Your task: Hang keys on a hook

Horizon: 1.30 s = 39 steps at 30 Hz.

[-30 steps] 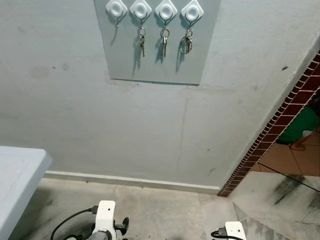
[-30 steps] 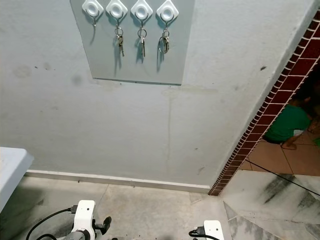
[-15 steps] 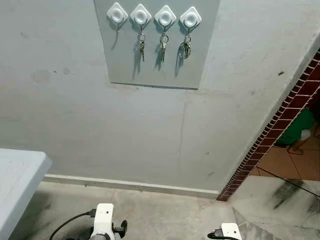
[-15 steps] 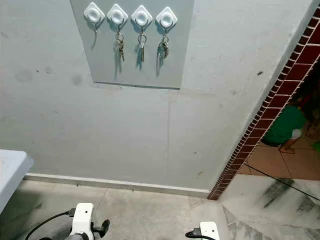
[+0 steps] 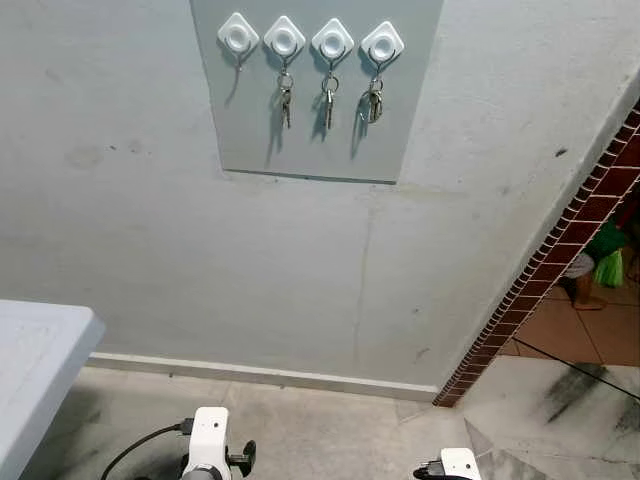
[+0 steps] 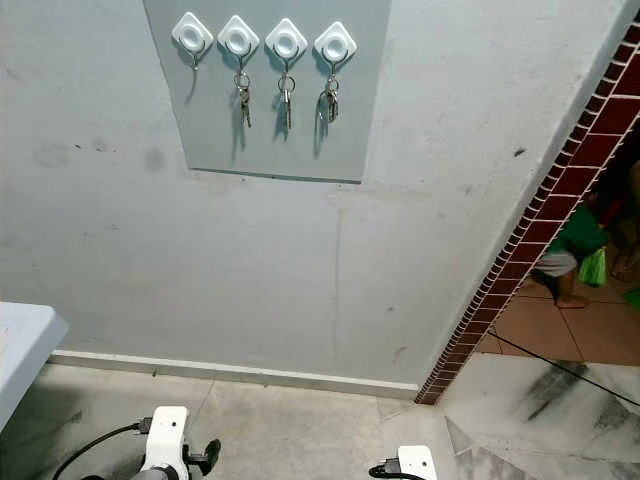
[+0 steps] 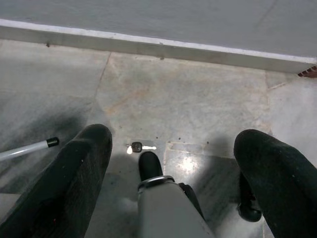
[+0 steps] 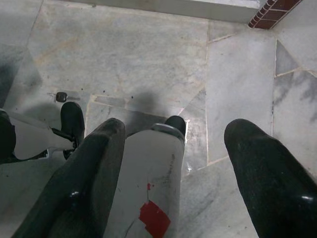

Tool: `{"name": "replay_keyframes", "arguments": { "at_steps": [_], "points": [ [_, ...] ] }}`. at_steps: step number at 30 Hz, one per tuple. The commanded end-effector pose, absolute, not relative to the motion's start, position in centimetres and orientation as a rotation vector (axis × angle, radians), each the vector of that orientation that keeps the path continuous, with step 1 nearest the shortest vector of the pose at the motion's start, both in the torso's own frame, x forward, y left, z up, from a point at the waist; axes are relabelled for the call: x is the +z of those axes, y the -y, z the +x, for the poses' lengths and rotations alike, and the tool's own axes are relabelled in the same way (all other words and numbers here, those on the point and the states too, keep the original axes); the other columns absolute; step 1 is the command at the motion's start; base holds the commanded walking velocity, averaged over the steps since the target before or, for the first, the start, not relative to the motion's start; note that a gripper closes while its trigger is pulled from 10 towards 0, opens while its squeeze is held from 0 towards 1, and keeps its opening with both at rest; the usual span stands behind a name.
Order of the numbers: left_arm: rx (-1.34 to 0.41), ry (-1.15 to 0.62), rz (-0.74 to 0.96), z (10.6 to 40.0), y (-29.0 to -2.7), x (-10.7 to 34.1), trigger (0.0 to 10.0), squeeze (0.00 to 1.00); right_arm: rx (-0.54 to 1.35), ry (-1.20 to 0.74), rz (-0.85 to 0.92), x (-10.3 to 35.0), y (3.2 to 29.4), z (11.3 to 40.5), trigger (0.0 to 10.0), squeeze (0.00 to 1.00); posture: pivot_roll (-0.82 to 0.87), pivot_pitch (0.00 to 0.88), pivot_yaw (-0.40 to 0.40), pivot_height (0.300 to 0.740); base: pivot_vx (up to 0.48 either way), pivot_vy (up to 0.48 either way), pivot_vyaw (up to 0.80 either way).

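Spanning the head views, a grey wall (image 5: 300, 260) carries a grey panel (image 5: 315, 130) with four white diamond hooks (image 5: 310, 42); key bunches (image 5: 328, 98) hang on the three right ones, the leftmost bare. A white table (image 5: 35, 360) corner sits left. Both arms hang low over the marble floor (image 7: 198, 109), left pincer (image 7: 173, 144) and right pincer (image 8: 173, 134) spread wide, empty. A single key (image 7: 137, 147) lies on the floor.

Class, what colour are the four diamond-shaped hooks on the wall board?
White hooks, on a grey board; clearest in the left eye view.
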State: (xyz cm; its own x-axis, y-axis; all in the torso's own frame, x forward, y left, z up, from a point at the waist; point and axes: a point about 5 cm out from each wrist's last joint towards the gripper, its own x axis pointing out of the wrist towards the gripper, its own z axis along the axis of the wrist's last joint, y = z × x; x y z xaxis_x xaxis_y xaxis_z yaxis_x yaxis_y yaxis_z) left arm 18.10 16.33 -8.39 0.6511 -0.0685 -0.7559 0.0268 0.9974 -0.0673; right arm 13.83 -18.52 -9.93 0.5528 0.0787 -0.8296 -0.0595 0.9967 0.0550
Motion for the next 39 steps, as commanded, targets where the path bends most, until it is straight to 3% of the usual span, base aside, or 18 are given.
{"name": "replay_keyframes", "arguments": {
  "at_steps": [1,31,39],
  "points": [
    [-0.057,-0.87,-0.046,18.07,-16.4,-8.43,10.0,0.0,0.078,-1.008,0.017,-10.15,18.6,13.24,10.0,0.0,-0.07,0.0,0.007,0.732,0.0,0.0,0.0],
    [-0.043,-0.881,-0.06,17.67,-16.58,-8.62,10.0,0.0,0.068,-1.028,0.037,-10.38,18.57,12.61,10.0,0.0,-0.06,0.0,0.001,0.732,0.0,-0.334,0.0],
    [-0.015,-0.884,-0.073,17.7,-16.78,-8.62,10.0,0.0,0.062,-1.028,0.042,-10.37,18.63,12.61,10.0,0.0,-0.06,0.0,-0.001,0.732,0.0,0.0,0.0]
  ]
}}
